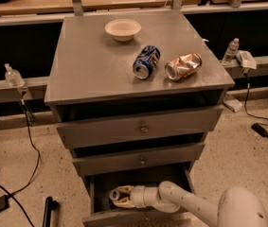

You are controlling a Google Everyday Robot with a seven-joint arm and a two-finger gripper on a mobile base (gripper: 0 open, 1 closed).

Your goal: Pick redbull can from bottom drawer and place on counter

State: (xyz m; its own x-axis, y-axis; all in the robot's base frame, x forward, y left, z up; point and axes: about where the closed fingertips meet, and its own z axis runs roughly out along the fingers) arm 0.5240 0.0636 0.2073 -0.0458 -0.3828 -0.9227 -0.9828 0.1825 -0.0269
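Note:
The bottom drawer (100,219) is pulled open at the foot of the grey cabinet. My gripper (120,197) reaches into it from the right, low inside the drawer box. Its cream fingers (125,203) are closed around the redbull can (114,193). Only the can's round silver end shows at the gripper's left tip; its body is hidden by the fingers. The counter (91,60) is the flat grey top of the cabinet, well above the gripper.
On the counter lie a white bowl (122,29), a dented blue can (145,62) and a crushed gold-silver can (183,66). The two upper drawers with knobs (144,128) hang over the bottom drawer. Cables and water bottles (13,77) flank the cabinet.

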